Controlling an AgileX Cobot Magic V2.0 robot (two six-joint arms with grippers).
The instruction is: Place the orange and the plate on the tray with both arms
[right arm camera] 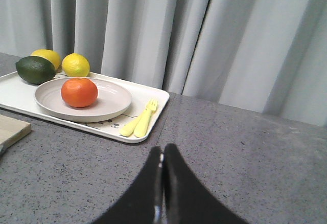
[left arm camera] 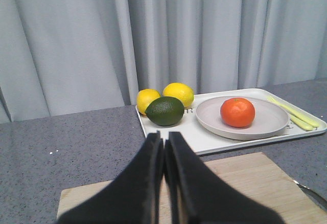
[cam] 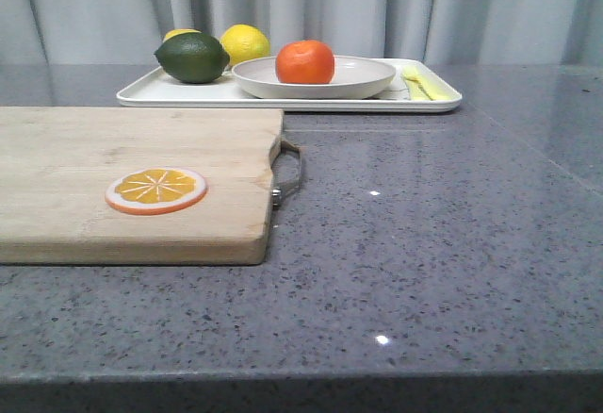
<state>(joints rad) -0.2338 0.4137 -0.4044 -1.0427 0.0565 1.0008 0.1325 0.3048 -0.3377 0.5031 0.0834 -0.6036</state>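
— Where's the orange (cam: 304,61)?
— On the plate (cam: 367,78), which sits on the tray (cam: 141,93) at the far side of the table.
— And your grippers?
— My left gripper (left arm camera: 164,147) and right gripper (right arm camera: 162,157) are both pressed together, holding nothing.

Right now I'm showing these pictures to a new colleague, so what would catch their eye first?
Most striking is the glossy bright-orange whole orange, sitting in the wide off-white round plate on the flat white rectangular tray at the far side of the table. Next, the flat orange slice disc lying on the pale wooden cutting board at the near left. To the left of the plate sit a dark green fruit and yellow lemons.
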